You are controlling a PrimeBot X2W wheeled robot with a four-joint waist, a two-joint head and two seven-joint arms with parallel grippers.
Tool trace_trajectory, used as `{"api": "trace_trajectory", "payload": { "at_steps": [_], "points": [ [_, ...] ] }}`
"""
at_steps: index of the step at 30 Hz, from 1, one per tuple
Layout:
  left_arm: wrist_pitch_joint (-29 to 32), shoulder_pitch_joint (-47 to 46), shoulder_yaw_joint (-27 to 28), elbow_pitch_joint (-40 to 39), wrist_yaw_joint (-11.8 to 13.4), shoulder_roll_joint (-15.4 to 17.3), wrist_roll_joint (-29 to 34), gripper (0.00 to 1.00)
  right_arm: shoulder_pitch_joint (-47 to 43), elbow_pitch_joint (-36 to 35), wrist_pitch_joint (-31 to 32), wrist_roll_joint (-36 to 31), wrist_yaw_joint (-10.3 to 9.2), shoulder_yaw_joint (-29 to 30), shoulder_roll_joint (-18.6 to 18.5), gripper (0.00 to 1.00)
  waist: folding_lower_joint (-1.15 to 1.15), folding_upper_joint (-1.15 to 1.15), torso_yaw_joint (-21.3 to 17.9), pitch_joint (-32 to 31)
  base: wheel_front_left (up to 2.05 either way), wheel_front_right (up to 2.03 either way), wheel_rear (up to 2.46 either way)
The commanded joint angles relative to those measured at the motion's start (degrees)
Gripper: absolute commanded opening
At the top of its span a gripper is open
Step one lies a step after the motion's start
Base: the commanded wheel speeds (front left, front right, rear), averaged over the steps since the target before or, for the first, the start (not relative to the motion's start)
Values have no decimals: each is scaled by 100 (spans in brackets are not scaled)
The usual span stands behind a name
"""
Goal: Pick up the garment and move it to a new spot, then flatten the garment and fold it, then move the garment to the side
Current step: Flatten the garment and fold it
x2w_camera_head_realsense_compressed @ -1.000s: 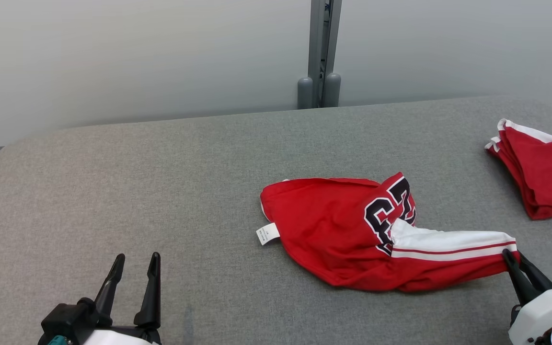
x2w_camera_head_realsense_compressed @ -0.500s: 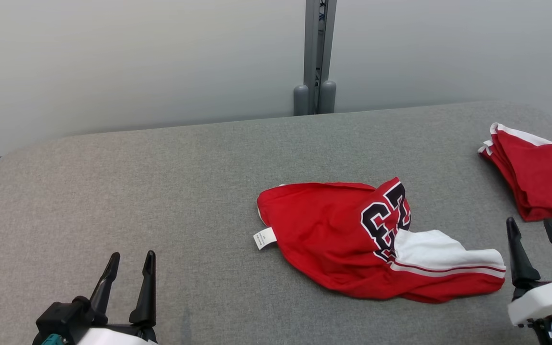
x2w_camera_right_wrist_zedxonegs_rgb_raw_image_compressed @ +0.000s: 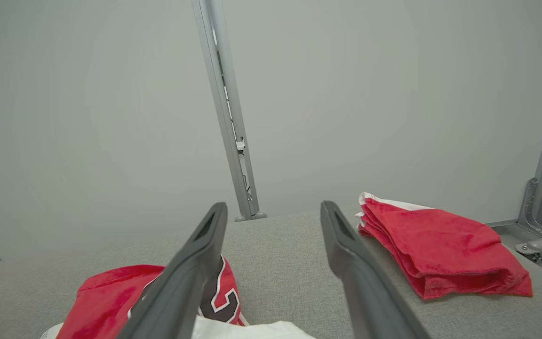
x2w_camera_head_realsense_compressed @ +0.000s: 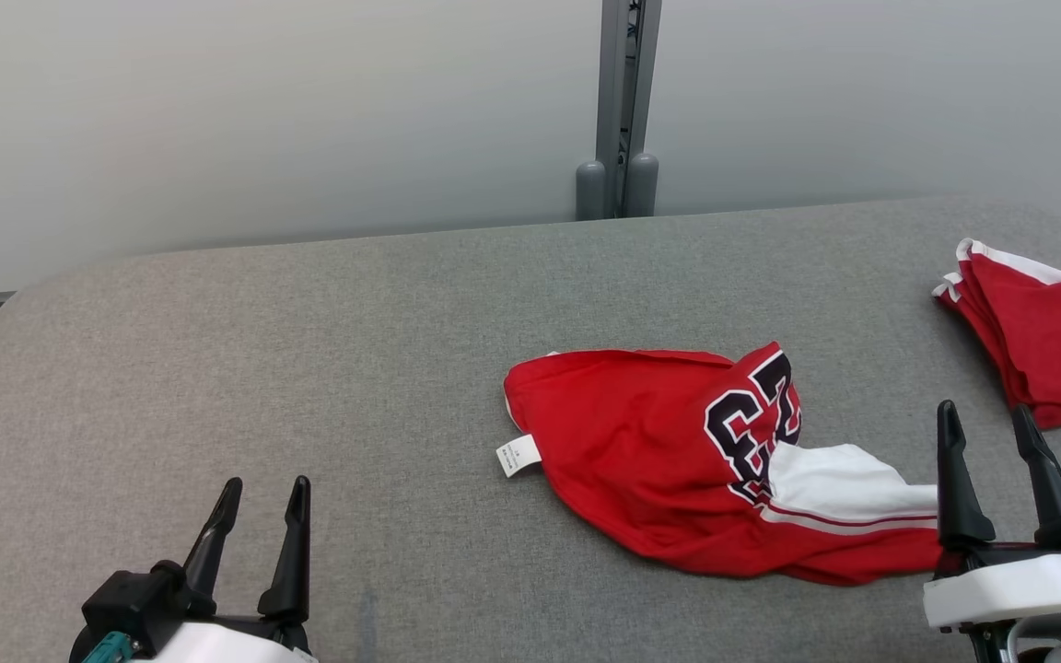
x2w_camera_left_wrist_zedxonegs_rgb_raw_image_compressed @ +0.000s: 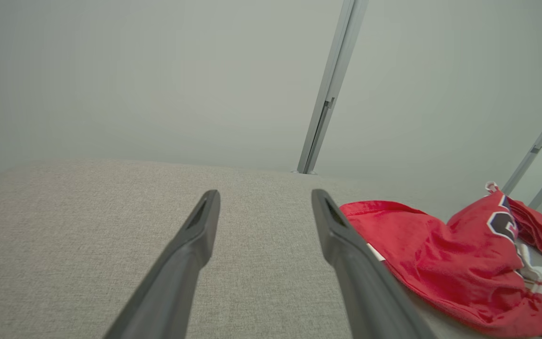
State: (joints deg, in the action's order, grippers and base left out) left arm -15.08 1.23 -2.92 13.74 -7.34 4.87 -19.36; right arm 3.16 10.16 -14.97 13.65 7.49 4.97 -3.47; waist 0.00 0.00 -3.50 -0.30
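Head view: garment (x2w_camera_head_realsense_compressed: pixel 659 460) lies just left of the wide-open, empty right tool (x2w_camera_head_realsense_compressed: pixel 982 410).

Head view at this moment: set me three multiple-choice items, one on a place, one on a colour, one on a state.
1. Where on the grey table does the folded red stack lie?
A. left edge
B. centre
C. right edge

2. What colour are the digits on the crumpled red garment?
A. black, outlined white
B. blue
C. yellow

3. How is the right tool?
A. shut on the white stripe
B. open, holding nothing
C. shut and empty

Answers:
1. C: the stack sits at the table's right edge, beyond the garment.
2. A: the 23 is black with a white outline.
3. B: its two fingers stand apart with nothing between them.
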Motion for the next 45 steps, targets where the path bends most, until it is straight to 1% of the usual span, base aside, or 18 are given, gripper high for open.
{"api": "trace_trajectory", "payload": {
  "at_steps": [1, 8, 12, 14, 18, 21, 25, 28, 34, 36, 45],
  "points": [
    [0, -85, -22, 24, -12, 51, -26, 100, -38, -37, -30, -32, 1, 3, -2, 100, 0, 0, -12, 10, 0, 0, 0],
    [308, -320, -284, 92, -12, 204, -93, 100, 51, -58, -30, -70, 1, -25, 29, 100, 0, 0, -75, 48, 0, 0, 0],
    [993, -688, -629, 245, -16, 441, -219, 100, 111, -46, -31, -115, 1, -94, 34, 100, 0, 0, -172, 99, 0, 0, 0],
    [1354, -945, -754, 333, -16, 594, -161, 100, 130, -42, -31, -127, 1, -120, 34, 100, 0, 0, -253, 149, 0, 0, 0],
    [2020, -1462, -1016, 539, -17, 664, -390, 100, 240, -72, -31, -176, 1, -159, 36, 100, 0, 0, -450, 333, 0, 0, 0],
    [2412, -1871, -1196, 744, -17, 717, -626, 100, 316, -94, -31, -211, 1, -211, 40, 100, 0, 0, -651, 500, 0, 0, 0],
    [2747, -2381, -1358, 1037, -17, 810, -1020, 100, 425, -170, -31, -241, 1, -262, 45, 100, 0, 0, -936, 758, 0, 0, 0],
    [2953, -2719, -1547, 1262, -17, 903, -1326, 100, 494, -255, -30, -156, 1, -348, 48, 100, 0, 0, -1124, 960, 0, 0, 0],
    [3297, -3251, -1813, 1763, -18, 1122, -1971, 100, 623, -390, -30, -190, 1, -497, 47, 100, 0, 0, -1464, 1276, 0, 0, 0],
    [3364, -3383, -1873, 1935, -18, 1141, -2200, 100, 632, -440, -31, -165, 1, -520, 45, 100, 0, 0, -1545, 1343, 0, 0, 0],
    [3349, -3728, -2354, 2488, -18, 1360, -2591, 100, 563, -486, -31, -90, 1, -582, 47, 100, 0, 0, -1735, 1477, 0, 0, 0]
  ]
}}
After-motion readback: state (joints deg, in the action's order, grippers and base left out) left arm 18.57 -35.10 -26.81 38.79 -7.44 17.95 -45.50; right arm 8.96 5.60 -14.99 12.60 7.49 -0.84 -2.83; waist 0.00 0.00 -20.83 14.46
